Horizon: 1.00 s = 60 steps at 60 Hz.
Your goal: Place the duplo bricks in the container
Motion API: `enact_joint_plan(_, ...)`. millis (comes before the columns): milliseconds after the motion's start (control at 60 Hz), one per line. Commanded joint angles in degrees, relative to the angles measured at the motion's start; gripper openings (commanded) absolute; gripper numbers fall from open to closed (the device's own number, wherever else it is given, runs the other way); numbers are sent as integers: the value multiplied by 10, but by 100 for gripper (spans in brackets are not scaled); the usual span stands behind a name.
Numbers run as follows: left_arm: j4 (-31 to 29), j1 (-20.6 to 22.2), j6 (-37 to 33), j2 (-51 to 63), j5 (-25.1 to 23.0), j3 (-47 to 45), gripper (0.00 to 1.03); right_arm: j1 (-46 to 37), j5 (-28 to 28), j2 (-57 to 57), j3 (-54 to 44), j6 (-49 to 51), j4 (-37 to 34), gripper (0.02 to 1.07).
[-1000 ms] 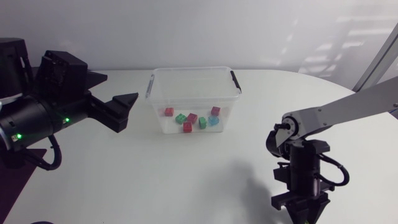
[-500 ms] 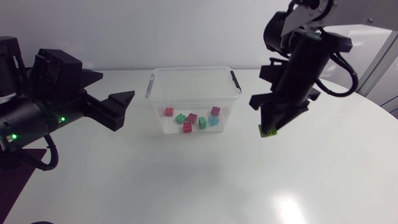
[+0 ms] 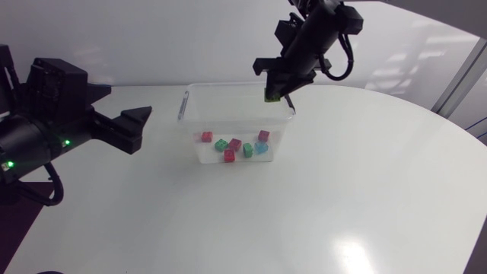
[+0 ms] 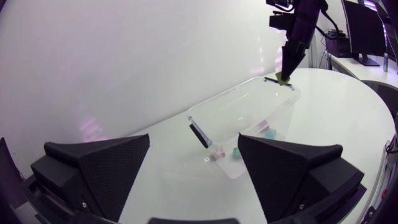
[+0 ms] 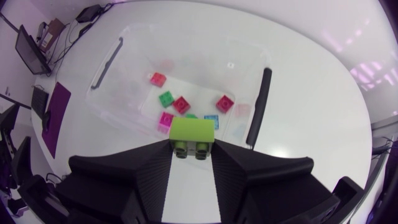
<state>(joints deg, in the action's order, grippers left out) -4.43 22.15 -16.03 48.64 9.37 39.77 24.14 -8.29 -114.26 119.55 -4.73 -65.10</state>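
Right gripper is clamping a lime brick over the container edge, likely for dropping in (other bricks already inside); left gripper is hanging aside, fingers spread.

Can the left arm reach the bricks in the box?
Probably yes. The container has no lid, and the left gripper sits open beside it; it must go over the wall to the bricks.
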Motion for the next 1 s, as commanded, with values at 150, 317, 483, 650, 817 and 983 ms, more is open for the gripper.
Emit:
enact_joint_plan(150,6,-49,9,-25,7,-20,99,26,42,-91,52,-15,54,30)
enact_joint_plan(317,9,-80,7,-34,8,-24,99,36,77,-105,50,-16,97,54)
enact_joint_plan(483,9,-94,3,-50,8,-28,99,38,92,-50,15,-15,123,69)
enact_joint_plan(650,2,-97,2,-58,8,-29,99,27,108,38,-83,-5,200,85)
enact_joint_plan(817,-7,-97,2,-76,9,-25,99,23,119,96,-128,9,208,103)
enact_joint_plan(983,5,-101,2,-99,12,-29,99,15,129,193,-201,22,263,103)
